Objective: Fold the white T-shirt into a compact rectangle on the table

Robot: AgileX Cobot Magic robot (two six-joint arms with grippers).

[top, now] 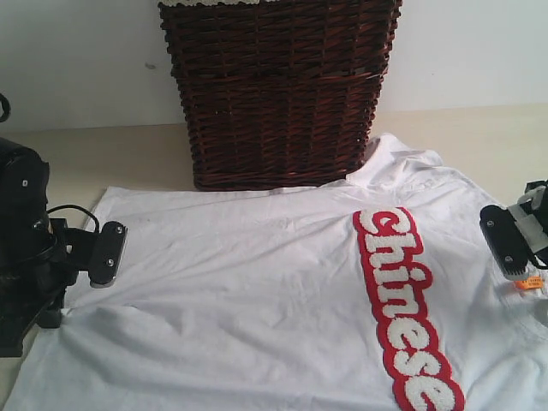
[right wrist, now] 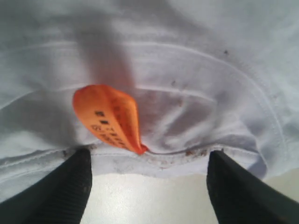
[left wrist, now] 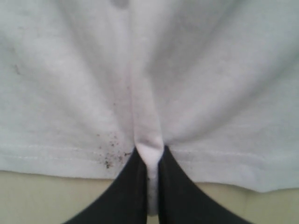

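The white T-shirt (top: 257, 291) lies spread flat on the table (top: 479, 133), its red-edged "Chinese" lettering (top: 407, 308) running down the right half. At the shirt's left edge my left gripper (top: 107, 254) is shut on a pinched fold of the hem (left wrist: 148, 151). My right gripper (top: 512, 244) stands open at the collar on the right, its fingers (right wrist: 65, 186) set wide to either side of the collar edge (right wrist: 154, 161), beside the orange collar loop (right wrist: 110, 116). Nothing is held between them.
A dark wicker basket (top: 278, 86) stands at the back centre, touching the shirt's far edge. Bare table shows behind the shirt on both sides. The left arm's black body (top: 21, 248) fills the left edge.
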